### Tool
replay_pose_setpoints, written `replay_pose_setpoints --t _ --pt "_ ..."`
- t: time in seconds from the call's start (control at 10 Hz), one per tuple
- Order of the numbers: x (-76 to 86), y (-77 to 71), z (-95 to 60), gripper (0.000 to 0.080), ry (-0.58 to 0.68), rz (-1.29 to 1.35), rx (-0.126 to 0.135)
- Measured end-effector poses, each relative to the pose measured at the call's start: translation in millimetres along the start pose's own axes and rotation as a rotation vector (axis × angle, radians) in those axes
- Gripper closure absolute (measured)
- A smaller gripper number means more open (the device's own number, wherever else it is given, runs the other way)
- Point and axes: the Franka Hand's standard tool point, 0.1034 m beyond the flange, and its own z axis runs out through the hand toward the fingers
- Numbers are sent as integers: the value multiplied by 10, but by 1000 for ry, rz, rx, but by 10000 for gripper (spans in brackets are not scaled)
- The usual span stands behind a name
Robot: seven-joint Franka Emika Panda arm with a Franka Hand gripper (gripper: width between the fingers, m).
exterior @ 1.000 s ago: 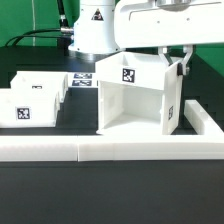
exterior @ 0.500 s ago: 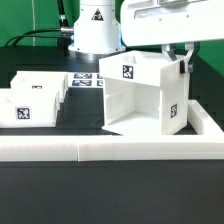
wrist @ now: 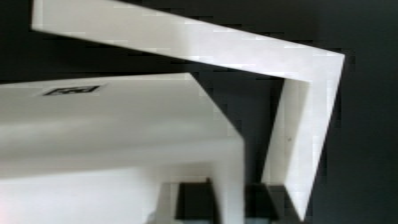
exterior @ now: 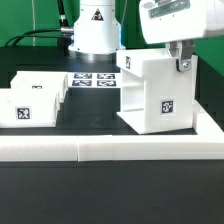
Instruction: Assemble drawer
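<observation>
Exterior view: a black flat table [exterior: 85, 118] fills the scene, edged along the front and along the exterior view's right by a long low white border rail [exterior: 60, 150]. Inside the rail's corner, on the exterior view's right, stands the tall white plastic boxy casing [exterior: 155, 95] of the drawer, upright on the table, turned so that 1 corner faces the camera. It carries 2 black-and-white square tags, 1 high on its side towards the exterior view's left and 1 on the side wall towards the camera [exterior: 167, 106]. The white Franka arm [exterior: 95, 25] rises behind the table, and its hand reaches down over the casing.

On the exterior view's left, well apart from the casing, sit the 2 small white plastic trays, the nearer tray [exterior: 28, 108] showing a tag on its front and the farther tray [exterior: 45, 84] just behind it. The thin flat white marker board [exterior: 95, 80] lies between the trays and the casing, farther back.

The two-finger gripper [exterior: 183, 64] sits at the casing's top edge on the exterior view's right. In the wrist view its dark fingers [wrist: 189, 205] stand close together with a white wall of the casing pinched between them.
</observation>
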Motion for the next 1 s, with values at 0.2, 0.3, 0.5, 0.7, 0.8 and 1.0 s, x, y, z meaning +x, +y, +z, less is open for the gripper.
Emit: replay_pose_setpoints --t 0.2,0.3,0.5,0.7,0.8,1.0 --pt "-27 3 2 752 -15 109 3" --pt "-37 5 4 752 -18 120 4" --pt "-65 -54 89 752 -32 133 -25" --pt "-18 -255 132 751 -49 101 -49" --pt "-7 -346 158 751 -52 140 -50" --pt "5 -519 164 752 -57 155 -45"
